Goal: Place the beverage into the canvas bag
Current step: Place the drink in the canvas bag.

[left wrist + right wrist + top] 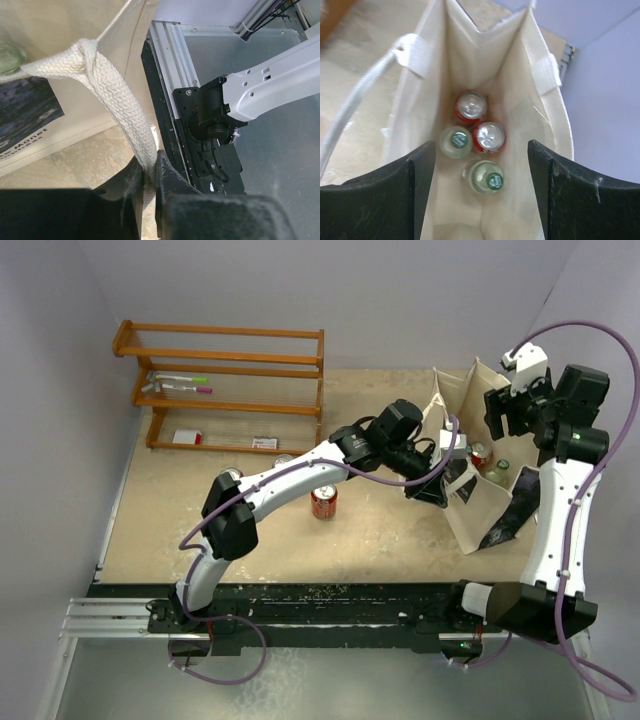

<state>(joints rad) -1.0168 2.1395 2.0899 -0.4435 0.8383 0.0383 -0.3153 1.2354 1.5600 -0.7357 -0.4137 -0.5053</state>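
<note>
The cream canvas bag stands open at the right of the table, its dark print facing the left wrist camera. My left gripper is shut on the bag's woven handle, holding it out from the near-left rim. My right gripper hangs open above the bag's mouth with nothing between its fingers. Two red cans and two green-capped bottles stand on the bag's bottom. One more red can stands on the table, left of the bag and just in front of my left arm.
A wooden rack with pens and small items stands at the back left. Two more can tops peek out behind my left arm. White walls close in the table at the back and sides. A black rail runs along the near edge.
</note>
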